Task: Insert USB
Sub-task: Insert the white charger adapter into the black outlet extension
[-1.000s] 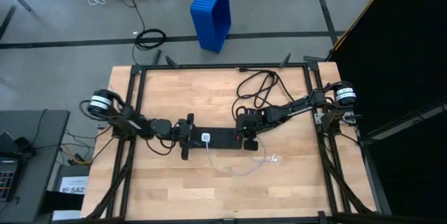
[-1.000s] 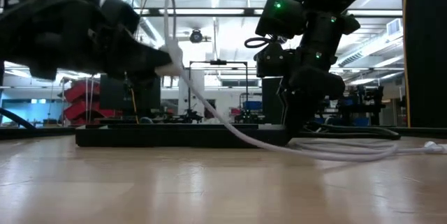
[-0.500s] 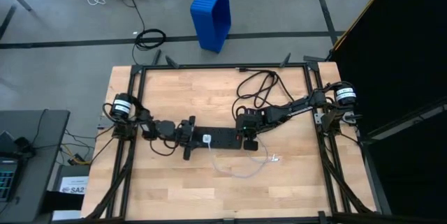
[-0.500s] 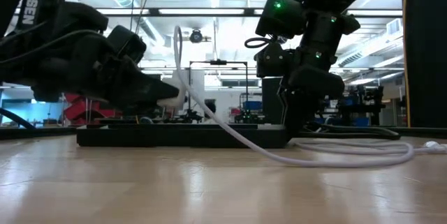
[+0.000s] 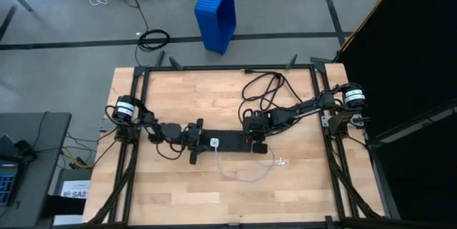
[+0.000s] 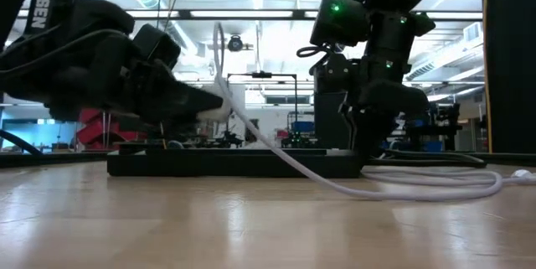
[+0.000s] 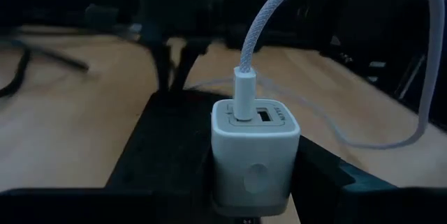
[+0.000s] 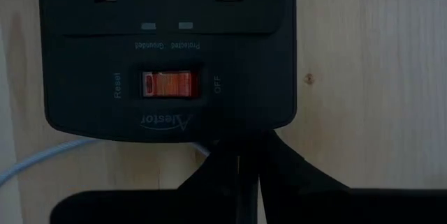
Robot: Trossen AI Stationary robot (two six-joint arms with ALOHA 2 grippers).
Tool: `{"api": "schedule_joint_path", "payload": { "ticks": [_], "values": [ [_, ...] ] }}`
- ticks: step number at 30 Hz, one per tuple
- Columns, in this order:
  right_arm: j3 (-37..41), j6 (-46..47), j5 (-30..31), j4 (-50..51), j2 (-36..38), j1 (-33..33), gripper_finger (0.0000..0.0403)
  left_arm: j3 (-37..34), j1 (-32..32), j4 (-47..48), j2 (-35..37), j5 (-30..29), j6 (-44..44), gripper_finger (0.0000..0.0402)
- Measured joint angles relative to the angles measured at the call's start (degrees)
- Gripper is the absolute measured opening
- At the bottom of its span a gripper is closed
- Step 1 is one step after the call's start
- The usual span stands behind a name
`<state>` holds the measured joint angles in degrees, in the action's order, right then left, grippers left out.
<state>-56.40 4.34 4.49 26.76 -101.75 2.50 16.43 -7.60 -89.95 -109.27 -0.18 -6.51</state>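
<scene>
Braided white USB (image 7: 260,25), boxy charger (image 7: 255,154)

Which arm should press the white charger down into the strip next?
Probably the left. The left gripper is shut on the white charger, cable plugged in, over the power strip. The right gripper is shut, at the strip's switch end.

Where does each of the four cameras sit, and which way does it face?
High view: above, straight down on the table, both arms.
Low view: table height, level; power strip, both arms above it.
Left wrist view: on the left arm, facing the white charger with the USB cable plugged in.
Right wrist view: on the right arm, facing down; shut right gripper at the strip's switch end.
Shared: high and low both show strip and cable.
</scene>
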Motion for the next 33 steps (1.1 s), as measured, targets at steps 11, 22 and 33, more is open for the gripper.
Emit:
{"api": "schedule_joint_path", "payload": {
  "ticks": [11,22,33],
  "values": [
    [0.0,-0.1,0.2,3.1,0.0,0.1,0.0001,1.6,0.1,0.1,-4.0,-0.7,0.4,0.0129],
    [0.1,-1.1,0.4,4.0,-0.1,0.1,0.0001,5.7,0.1,-0.3,-7.7,-1.1,0.3,0.0129],
    [0.2,-0.9,0.4,3.8,-0.1,0.1,0.0001,5.8,0.2,-0.1,-7.6,-3.0,0.7,0.0129]
  ]
}}
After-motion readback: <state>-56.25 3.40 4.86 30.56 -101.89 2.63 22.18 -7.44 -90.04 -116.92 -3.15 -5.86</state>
